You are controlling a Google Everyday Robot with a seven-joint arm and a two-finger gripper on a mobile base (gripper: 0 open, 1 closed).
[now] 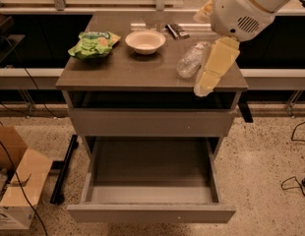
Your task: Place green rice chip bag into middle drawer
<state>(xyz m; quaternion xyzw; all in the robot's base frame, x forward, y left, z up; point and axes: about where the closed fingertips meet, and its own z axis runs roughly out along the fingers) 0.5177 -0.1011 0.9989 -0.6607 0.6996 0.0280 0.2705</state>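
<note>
Though I cannot tell its opening, the gripper (pixel 202 87) hovers near the bottle (pixel 191 61).

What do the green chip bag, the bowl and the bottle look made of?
Green rice chip bag: crinkled, glossy, likely foil or plastic film. Bowl: matte off-white, perhaps paper or plastic. Bottle: see-through, so clear plastic. The gripper hangs beside the bottle, over the right edge of the cabinet top.

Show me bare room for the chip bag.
The open middle drawer is bare wall to wall. On the counter, the front strip before the green rice chip bag and bowl is free. The right side is crowded: the bottle lies there with the gripper hanging beside it.
</note>
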